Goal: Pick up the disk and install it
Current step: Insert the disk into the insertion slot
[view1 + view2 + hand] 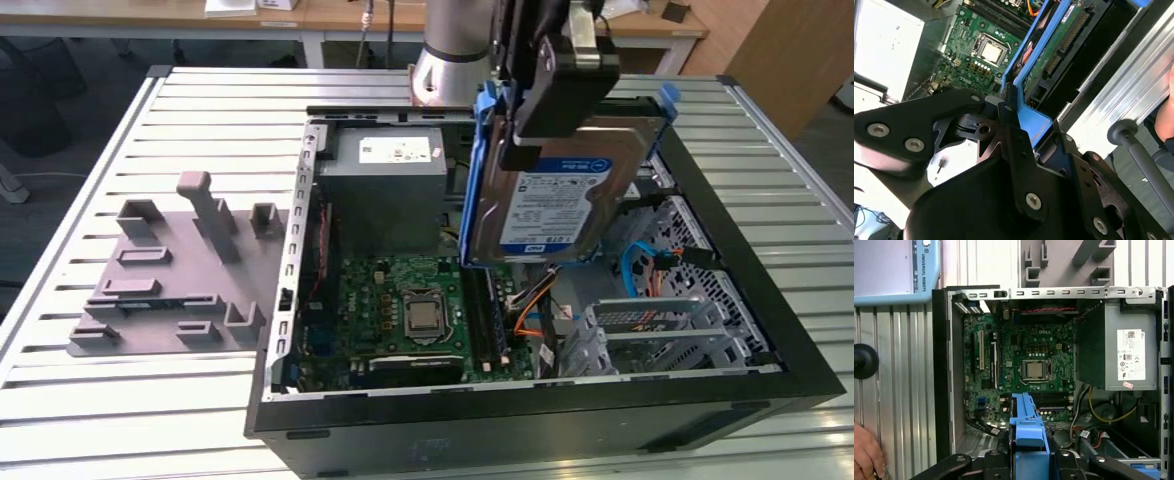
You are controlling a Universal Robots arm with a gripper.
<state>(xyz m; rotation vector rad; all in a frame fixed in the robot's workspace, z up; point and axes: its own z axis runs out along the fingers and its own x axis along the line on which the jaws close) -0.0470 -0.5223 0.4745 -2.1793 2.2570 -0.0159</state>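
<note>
On a slatted metal table, an open computer case lies near the edge at the exterior view's right, its side panel off so the insides face up. A grey moulded jig lies flat toward the opposite edge. Inside the case, a grey power supply fills a far corner beside the green circuit board, with a silver drive cage at a near corner. The disk hangs on edge above the case, clear of the parts below. Its label faces the exterior camera and its lower end points toward the gap between board and cage, seemingly so it can go in end first. The claw is clamped across the disk's broad faces near its upper left corner in the exterior view, so most of the disk reaches off to the right of the fingers. A person's hand shows over the table slats beside the case.
</note>
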